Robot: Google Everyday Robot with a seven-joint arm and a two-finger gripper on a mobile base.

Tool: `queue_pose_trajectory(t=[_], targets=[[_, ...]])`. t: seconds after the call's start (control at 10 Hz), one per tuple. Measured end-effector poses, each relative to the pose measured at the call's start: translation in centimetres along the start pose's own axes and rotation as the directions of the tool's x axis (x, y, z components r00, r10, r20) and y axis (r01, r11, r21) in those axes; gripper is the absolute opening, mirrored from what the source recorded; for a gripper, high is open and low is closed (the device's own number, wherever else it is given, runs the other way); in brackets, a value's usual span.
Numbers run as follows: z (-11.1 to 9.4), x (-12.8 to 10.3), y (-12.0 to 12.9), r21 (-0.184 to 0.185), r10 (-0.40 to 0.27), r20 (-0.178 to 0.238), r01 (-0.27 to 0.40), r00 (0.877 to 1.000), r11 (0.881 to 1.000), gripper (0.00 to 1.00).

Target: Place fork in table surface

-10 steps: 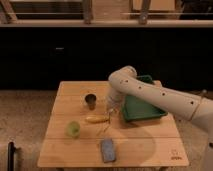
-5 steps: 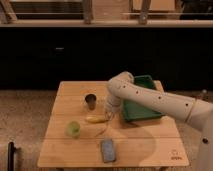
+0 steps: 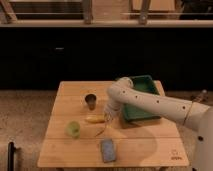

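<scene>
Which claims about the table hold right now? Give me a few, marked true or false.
1. The tool is low over the table surface, beside the yellow oblong object. True.
2. The green tray sits at the table's near left corner. False: it is at the far right.
3. The fork lies inside the green tray. False: it is outside the tray, just below the tool, between the yellow oblong object and the blue-grey object.
4. A dark cup stands upright on the table. True.

Green tray (image 3: pixel 150 86) at the far right; dark cup (image 3: pixel 91 101), yellow oblong (image 3: pixel 94 119), green cup (image 3: pixel 73 129) — grey-blue block (image 3: pixel 107 150) nearest.
</scene>
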Motion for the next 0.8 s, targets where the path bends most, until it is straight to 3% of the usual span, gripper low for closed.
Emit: queue_pose_trajectory(t=[0.2, 0.8], targets=[[1.4, -0.2, 0.1, -0.003, 0.031, 0.012, -0.031, 0.999, 1.000, 0.03], [2.6, -1.4, 0.0, -0.022, 0.051, 0.027, -0.050, 0.998, 0.998, 0.65]])
